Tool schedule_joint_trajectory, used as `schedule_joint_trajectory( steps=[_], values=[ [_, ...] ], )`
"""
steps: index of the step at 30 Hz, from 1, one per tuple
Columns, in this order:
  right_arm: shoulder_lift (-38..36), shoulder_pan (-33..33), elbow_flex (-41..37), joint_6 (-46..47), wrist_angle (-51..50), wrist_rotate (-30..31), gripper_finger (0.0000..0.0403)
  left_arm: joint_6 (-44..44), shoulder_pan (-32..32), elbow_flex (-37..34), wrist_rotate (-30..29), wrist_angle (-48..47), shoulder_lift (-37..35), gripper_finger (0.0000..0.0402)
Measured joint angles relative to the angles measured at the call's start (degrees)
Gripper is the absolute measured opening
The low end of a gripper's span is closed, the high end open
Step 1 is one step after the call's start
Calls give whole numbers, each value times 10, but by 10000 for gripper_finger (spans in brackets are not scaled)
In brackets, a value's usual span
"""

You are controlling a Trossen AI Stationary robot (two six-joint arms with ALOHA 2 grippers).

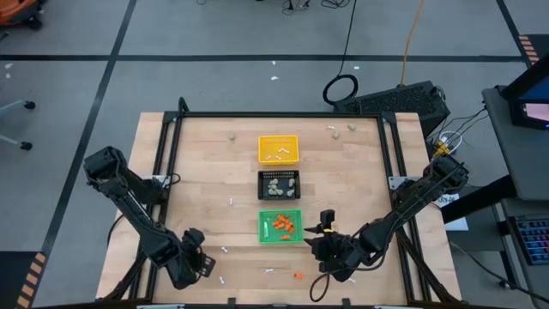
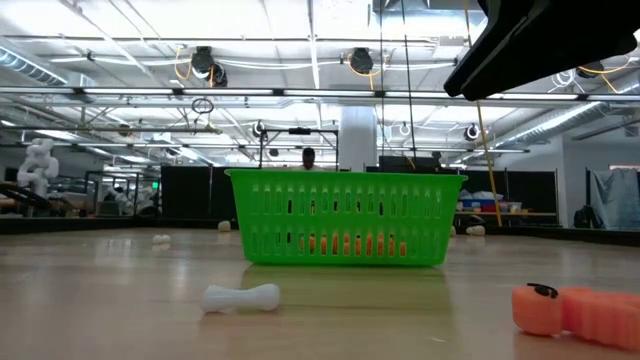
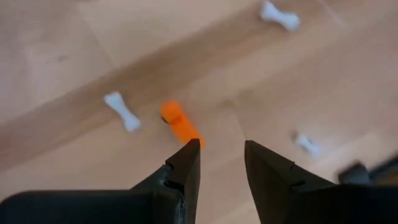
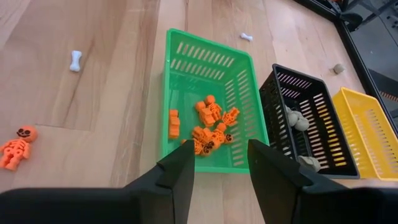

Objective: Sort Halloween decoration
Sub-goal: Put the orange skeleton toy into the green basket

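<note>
Small Halloween pieces lie scattered on the wooden table. My left gripper [image 1: 199,262] [image 3: 222,152] stands open near the front left, pointing down at the tabletop. An orange piece [image 3: 180,124] lies flat just beyond its fingertips, with white bones [image 3: 121,111] [image 3: 306,144] around it. My right gripper [image 1: 324,249] [image 4: 221,155] hovers open at the right side of the green tray [image 4: 208,93], which holds several orange skeletons [image 4: 208,127]. Another orange skeleton [image 4: 15,146] [image 1: 298,275] lies on the table. Neither gripper holds anything.
The black tray [image 1: 279,184] with beige lumps [image 4: 297,119] and the yellow tray [image 1: 279,148] stand in a row beyond the green one. Loose white bones [image 1: 232,202] [image 2: 240,297] and beige lumps [image 1: 231,136] [image 1: 351,127] dot the table. A black frame [image 1: 283,114] borders the far edge.
</note>
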Motion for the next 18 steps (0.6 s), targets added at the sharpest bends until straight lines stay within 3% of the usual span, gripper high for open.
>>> schedule_joint_trajectory(
  steps=[18],
  values=[
    [0,0,0,0,0,0,137,-57,0,0,2,-26,28,121]
  ],
)
